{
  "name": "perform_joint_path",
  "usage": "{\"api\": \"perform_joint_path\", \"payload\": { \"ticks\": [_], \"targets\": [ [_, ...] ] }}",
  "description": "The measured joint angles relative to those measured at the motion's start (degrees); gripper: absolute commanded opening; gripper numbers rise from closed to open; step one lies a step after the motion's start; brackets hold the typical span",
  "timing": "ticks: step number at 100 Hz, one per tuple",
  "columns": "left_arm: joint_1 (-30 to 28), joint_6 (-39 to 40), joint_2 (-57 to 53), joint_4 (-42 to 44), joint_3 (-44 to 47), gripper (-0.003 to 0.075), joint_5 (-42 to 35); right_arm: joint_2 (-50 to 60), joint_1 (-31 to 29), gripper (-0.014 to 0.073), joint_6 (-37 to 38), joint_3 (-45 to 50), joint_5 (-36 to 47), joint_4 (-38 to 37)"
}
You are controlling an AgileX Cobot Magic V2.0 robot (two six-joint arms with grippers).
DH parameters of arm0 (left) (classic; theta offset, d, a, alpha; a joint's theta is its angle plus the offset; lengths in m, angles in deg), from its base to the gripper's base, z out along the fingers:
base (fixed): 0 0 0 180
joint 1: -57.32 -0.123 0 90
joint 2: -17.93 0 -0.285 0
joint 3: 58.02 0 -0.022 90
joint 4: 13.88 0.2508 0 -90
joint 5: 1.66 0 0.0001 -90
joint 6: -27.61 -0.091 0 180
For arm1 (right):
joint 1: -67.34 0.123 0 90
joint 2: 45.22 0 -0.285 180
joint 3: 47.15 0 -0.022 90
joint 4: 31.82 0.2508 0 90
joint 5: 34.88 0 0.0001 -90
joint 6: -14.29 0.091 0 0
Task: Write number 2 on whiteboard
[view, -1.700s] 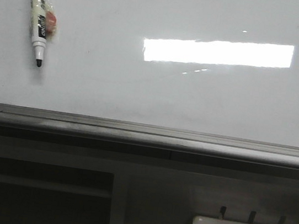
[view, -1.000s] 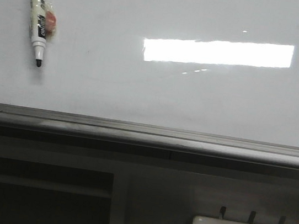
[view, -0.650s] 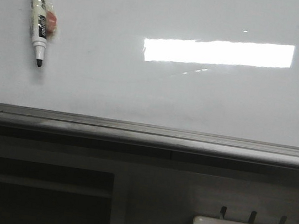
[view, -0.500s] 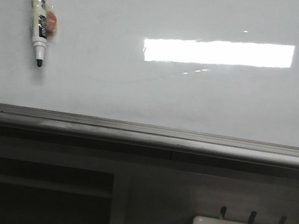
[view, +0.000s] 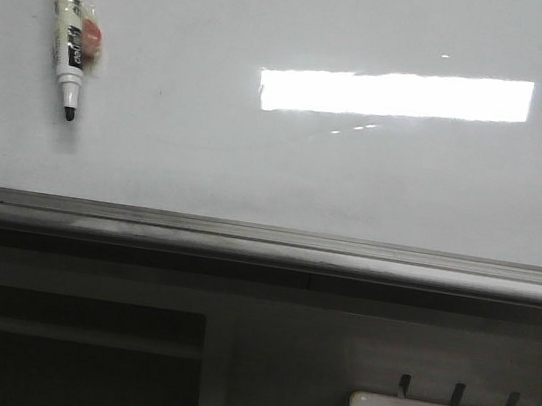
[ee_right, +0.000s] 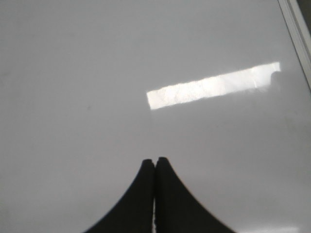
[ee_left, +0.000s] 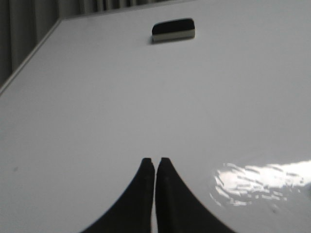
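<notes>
Only the wrist views show any robot body. Left tool (ee_left: 155, 162): two matte black fingers (ee_left: 144, 194), smooth, broad at the base, curving in to narrow rounded tips. Right tool (ee_right: 155, 161): same pair of black fingers (ee_right: 170, 199), same flared profile. No screws, cables or markings visible on either.

Marker (view: 72, 22) on whiteboard (view: 255, 171) — seemingly taped.
</notes>
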Motion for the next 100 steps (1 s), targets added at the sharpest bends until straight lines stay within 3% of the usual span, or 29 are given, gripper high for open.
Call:
{"api": "perform_joint_path", "payload": {
  "ticks": [15, 25, 44, 52, 65, 70, 86, 100],
  "targets": [
    [0.0, 0.1, 0.8, -1.6, -7.1, -0.0021, 17.5, -1.0, 0.0, -0.0069, 2.0, -1.7, -6.3, 2.0],
    [0.0, 0.2, 4.4, -2.6, -15.4, -0.002, 28.3, -5.1, 0.0, -0.0069, 2.1, -8.2, -13.9, 2.3],
    [0.0, 0.3, 13.9, -7.2, -26.1, -0.0017, 39.8, -15.9, 0.0, -0.0069, 2.1, -21.9, -28.5, 2.3],
    [0.0, 0.3, 17.3, -8.4, -26.8, 0.0045, 41.0, -20.0, 0.0, -0.007, 2.1, -25.8, -32.8, 2.3],
    [0.8, 0.2, 21.8, -13.1, -26.8, 0.0305, 41.5, -23.5, 0.0, -0.0071, 2.2, -27.9, -35.4, 2.3],
    [1.0, 0.2, 23.3, -15.6, -26.8, 0.0362, 39.9, -24.0, 0.0, -0.0071, 3.1, -27.9, -36.0, 2.3],
    [1.5, 0.2, 29.1, -23.6, -26.4, 0.0376, 27.5, -25.4, 0.0, -0.0071, 4.9, -27.9, -36.6, 2.3],
    [4.9, -2.0, 35.0, -24.0, -26.3, 0.0376, 25.7, -25.5, 0.0, -0.0071, 5.1, -27.9, -37.7, 2.3]
  ]
}}
